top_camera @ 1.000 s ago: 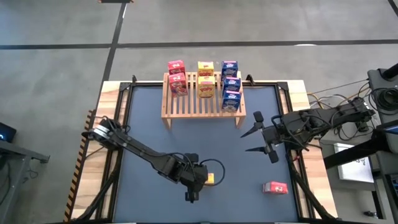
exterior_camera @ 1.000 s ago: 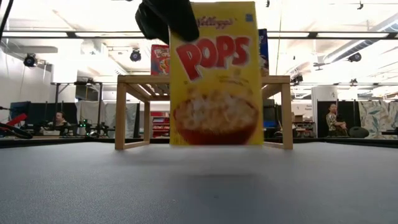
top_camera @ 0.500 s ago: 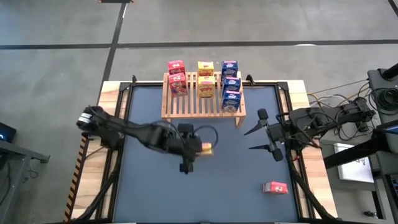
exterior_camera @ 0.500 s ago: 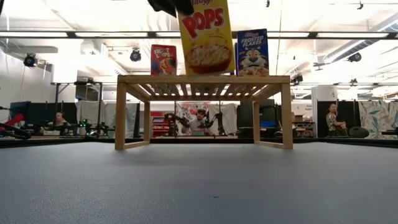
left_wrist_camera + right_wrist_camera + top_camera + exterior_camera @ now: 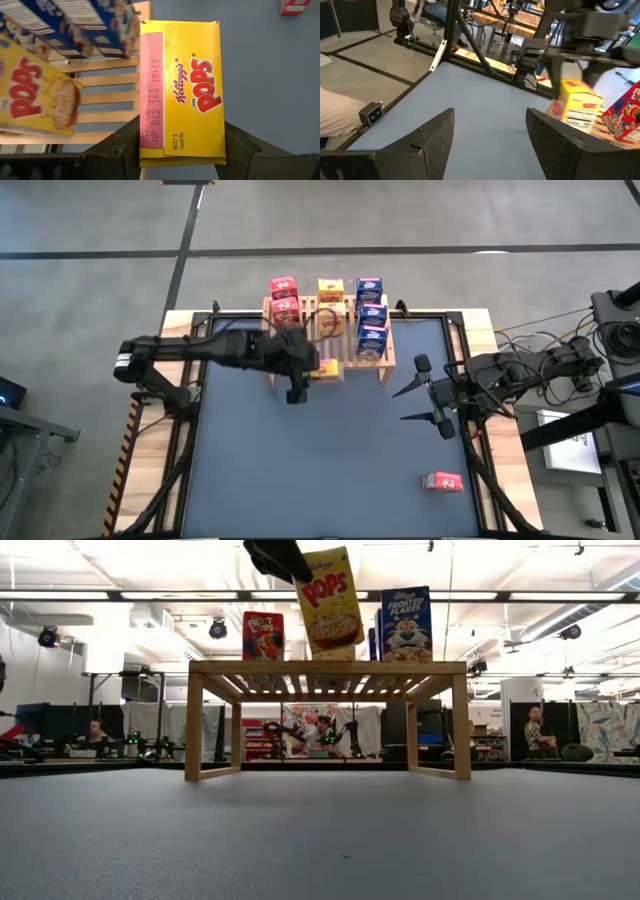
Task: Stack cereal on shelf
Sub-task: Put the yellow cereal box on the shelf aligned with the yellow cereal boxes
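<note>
L gripper (image 5: 322, 369) holds yellow box (image 5: 181, 92) tight in its jaws over shelf (image 5: 300, 352) front. R gripper (image 5: 408, 405) waits, jaws spread. 7 boxes on shelf.

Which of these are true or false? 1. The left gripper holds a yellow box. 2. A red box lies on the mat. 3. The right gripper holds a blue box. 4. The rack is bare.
1. True: the left gripper is shut on the yellow box, over the rack.
2. True: the red box lies on the mat near the right gripper.
3. False: it is open, holding nothing.
4. False: red, yellow and blue boxes stand on it.
</note>
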